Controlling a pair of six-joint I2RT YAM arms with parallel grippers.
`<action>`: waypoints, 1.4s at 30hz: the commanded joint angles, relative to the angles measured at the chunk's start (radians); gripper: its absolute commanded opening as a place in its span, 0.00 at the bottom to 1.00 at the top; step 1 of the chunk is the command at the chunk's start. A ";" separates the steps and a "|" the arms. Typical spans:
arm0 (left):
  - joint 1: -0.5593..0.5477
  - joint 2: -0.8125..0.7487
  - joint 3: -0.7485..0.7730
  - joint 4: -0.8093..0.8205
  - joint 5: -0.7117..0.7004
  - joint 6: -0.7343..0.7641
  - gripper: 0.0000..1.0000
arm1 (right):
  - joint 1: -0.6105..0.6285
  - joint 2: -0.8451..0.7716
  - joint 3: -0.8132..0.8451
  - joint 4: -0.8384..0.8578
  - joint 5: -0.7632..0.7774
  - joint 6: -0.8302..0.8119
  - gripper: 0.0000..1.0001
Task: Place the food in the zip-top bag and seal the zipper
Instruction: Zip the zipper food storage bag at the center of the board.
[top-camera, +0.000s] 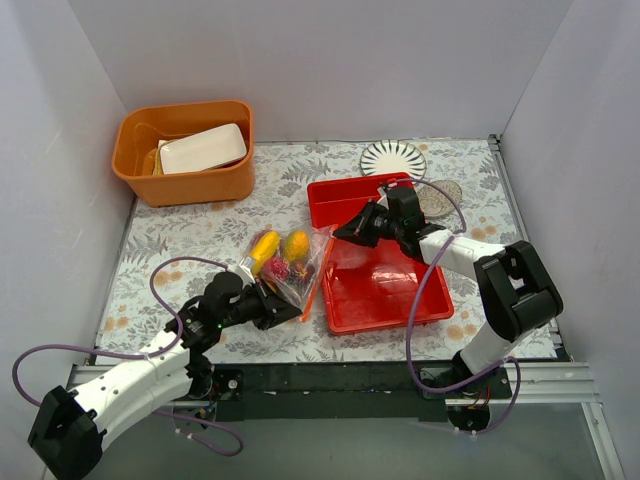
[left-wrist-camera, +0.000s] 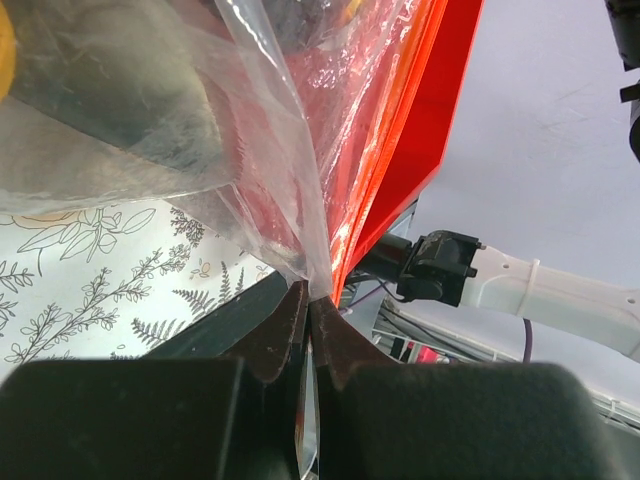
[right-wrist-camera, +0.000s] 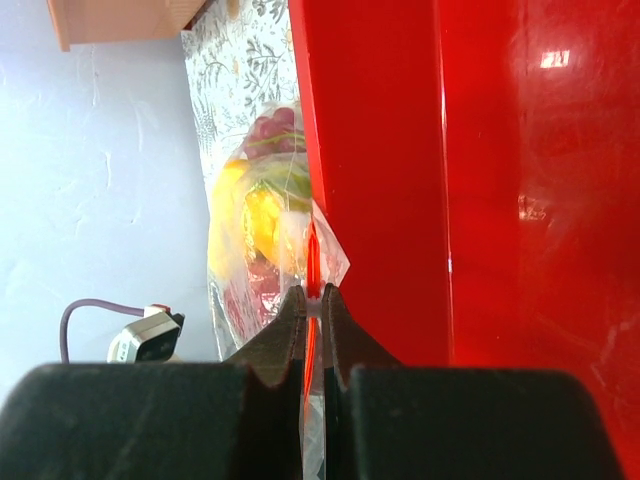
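Zip-top bag (top-camera: 290, 255) holds a mango; other food (top-camera: 282, 270) inside is indistinct. Left gripper (left-wrist-camera: 308, 298) pinches its near corner, and right gripper (right-wrist-camera: 313, 298) pinches its zipper (right-wrist-camera: 313, 250).

Food (top-camera: 266, 246) in bag (top-camera: 303, 272), left of tray (top-camera: 385, 295)

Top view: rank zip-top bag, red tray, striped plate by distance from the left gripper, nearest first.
1. zip-top bag: pinched in the left gripper, just beyond it.
2. red tray: to its right.
3. striped plate: far back, right.
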 joint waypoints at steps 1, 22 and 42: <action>-0.002 -0.023 0.039 -0.052 0.066 0.024 0.00 | -0.034 0.016 0.064 0.043 0.022 -0.036 0.01; 0.009 -0.024 0.091 -0.124 0.043 0.088 0.00 | -0.060 0.047 0.194 -0.095 0.051 -0.206 0.04; 0.009 -0.053 0.269 -0.379 -0.074 0.208 0.81 | -0.064 0.078 0.471 -0.595 0.359 -0.660 0.59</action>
